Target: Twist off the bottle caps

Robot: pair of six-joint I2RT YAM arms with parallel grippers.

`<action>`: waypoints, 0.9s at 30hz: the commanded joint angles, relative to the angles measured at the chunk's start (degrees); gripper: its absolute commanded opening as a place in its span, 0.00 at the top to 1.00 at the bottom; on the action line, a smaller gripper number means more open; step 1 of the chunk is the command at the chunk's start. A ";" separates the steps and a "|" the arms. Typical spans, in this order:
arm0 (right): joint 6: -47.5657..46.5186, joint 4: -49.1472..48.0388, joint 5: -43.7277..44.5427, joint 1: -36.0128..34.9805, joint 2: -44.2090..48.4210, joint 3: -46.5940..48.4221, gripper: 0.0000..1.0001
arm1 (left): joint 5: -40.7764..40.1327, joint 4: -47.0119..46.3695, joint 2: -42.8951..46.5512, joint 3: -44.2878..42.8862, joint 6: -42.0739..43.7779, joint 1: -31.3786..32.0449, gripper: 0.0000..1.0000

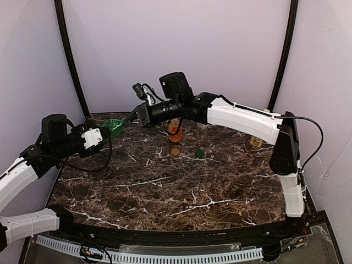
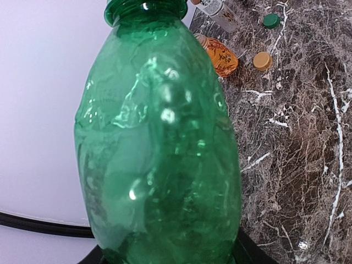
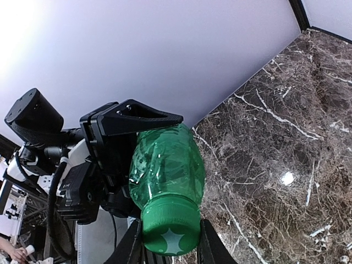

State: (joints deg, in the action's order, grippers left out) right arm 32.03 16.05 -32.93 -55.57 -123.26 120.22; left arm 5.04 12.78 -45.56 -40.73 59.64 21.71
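A green plastic bottle (image 3: 165,165) lies level above the table's far left, and my left gripper (image 1: 110,131) is shut on its body. Its bright green cap (image 3: 170,231) sits between the two fingers of my right gripper (image 3: 169,245), which is shut on the cap from the neck end. The bottle fills the left wrist view and hides most of the left fingers. A tan-gold cap (image 1: 175,150) and a dark green cap (image 1: 199,153) lie loose on the marble table (image 1: 165,192). A pale yellow cap is in view.
An orange bottle (image 1: 174,128) and a clear bottle (image 1: 202,132) stand at the back centre, partly under the right arm. Another bottle (image 1: 256,142) stands at the back right. A lilac wall closes off the table's far and side edges.
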 commanded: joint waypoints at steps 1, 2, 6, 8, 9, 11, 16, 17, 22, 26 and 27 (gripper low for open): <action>-1.06 -3.89 -3.54 -0.41 -0.98 1.00 0.95 | 2.10 -0.34 0.93 1.09 0.14 0.35 0.99; -1.88 -4.81 -4.82 -0.46 -0.89 0.47 1.00 | 2.79 -0.01 1.05 1.03 0.13 0.35 0.99; -11.38 -6.22 -7.59 -1.50 1.01 -2.40 1.00 | 11.57 5.53 2.42 0.02 0.33 0.35 0.99; -18.36 -5.95 -6.11 -2.54 3.54 -4.96 1.00 | 16.86 10.39 2.59 -1.06 0.24 0.35 0.99; -21.86 -6.07 -5.34 -3.09 4.82 -6.59 1.00 | 19.79 13.45 2.41 -1.44 0.19 0.35 0.99; -28.21 -6.71 -4.00 -4.13 7.16 -9.77 1.00 | 23.10 17.27 2.19 -2.21 0.06 0.35 0.99; -43.87 -6.83 -1.64 -7.00 11.90 -16.67 1.00 | 29.07 22.49 2.07 -3.83 -2.36 0.35 0.99; -47.40 -6.83 -1.24 -7.63 12.89 -18.13 1.00 | 30.38 22.74 1.97 -4.38 -3.23 0.35 0.99; -66.47 -6.42 2.85 -11.76 16.93 -24.96 1.00 | 35.58 25.59 1.16 -5.78 -6.52 0.35 0.99; -80.97 -4.20 7.26 -14.05 17.79 -27.40 1.00 | 37.37 25.76 1.06 -5.97 -8.42 0.35 0.99; -84.70 -3.58 8.13 -14.45 17.79 -27.72 1.00 | 37.52 25.87 1.03 -6.12 -8.67 0.35 0.99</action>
State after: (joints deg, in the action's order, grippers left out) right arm -31.33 12.82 -26.15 -65.60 -105.12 94.87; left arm 34.72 39.13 -43.97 -44.66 54.54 21.39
